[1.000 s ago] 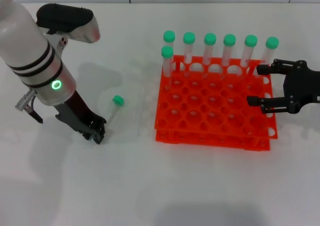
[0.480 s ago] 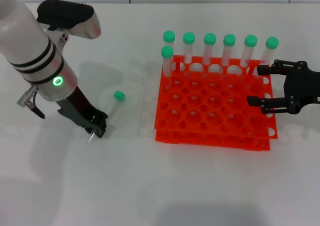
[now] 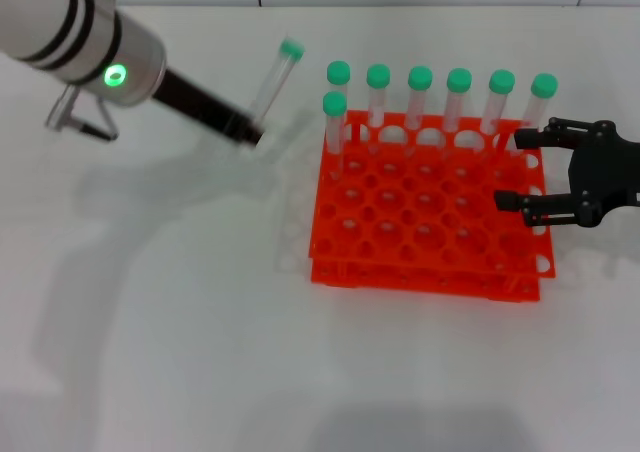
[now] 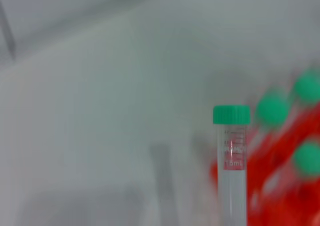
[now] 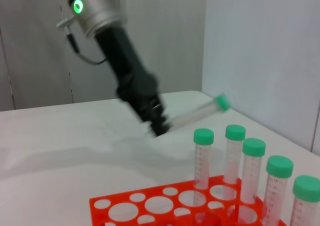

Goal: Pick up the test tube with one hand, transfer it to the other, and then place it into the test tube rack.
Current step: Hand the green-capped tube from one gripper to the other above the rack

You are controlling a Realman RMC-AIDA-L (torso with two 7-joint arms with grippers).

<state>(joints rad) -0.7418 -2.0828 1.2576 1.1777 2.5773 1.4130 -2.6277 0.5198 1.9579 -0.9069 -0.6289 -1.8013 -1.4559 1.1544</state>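
Observation:
My left gripper [image 3: 250, 132] is shut on the lower end of the test tube [image 3: 274, 81] and holds it in the air, just left of the rack's back corner. The tube's green cap [image 3: 291, 47] points up and away. The tube also shows in the left wrist view [image 4: 233, 166] and the right wrist view [image 5: 196, 112]. The orange-red test tube rack [image 3: 425, 217] stands right of centre with several green-capped tubes [image 3: 459, 97] along its back rows. My right gripper [image 3: 512, 170] is open at the rack's right edge, holding nothing.
The white table [image 3: 180, 332] stretches left of and in front of the rack. The left arm [image 3: 70, 37] with its green light reaches in from the upper left. The rack's front rows of holes [image 3: 400, 237] hold no tubes.
My left gripper has taken the tube off the table and lifted it up and to the right, toward the rack's back left corner. The right gripper has not moved.

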